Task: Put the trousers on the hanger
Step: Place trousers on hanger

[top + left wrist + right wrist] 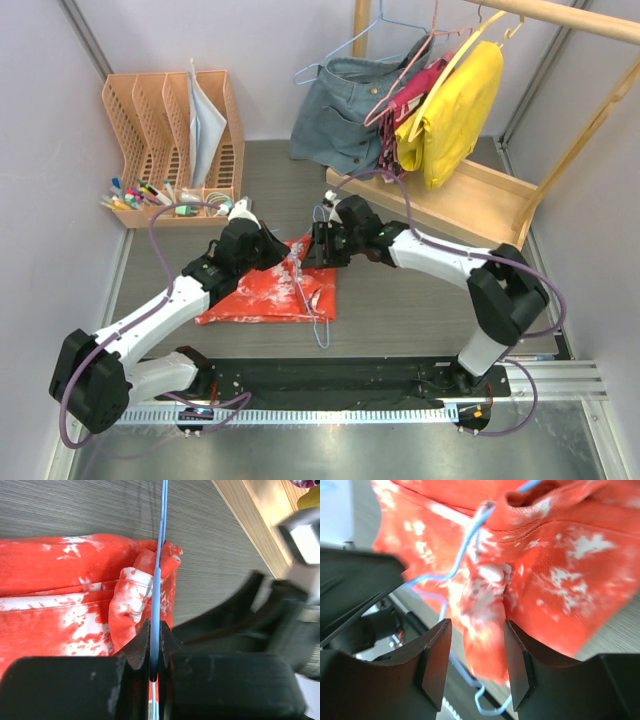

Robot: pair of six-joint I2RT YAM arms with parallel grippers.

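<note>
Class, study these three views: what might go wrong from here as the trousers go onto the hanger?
1. The left gripper pinches only the thin hanger wire, which may twist or slip when cloth drags on it.
2. The right gripper stands open around a loose fold of the trousers, with the wire close by. Closing may catch too little cloth, or the wire as well.

An orange file rack [165, 125] holding papers [205, 120] stands far left on the surface [420, 310], markers [140, 193] before it. Denim [345, 115], magenta [422, 85] and yellow [458, 100] garments hang from a wooden rail [565, 16].
</note>
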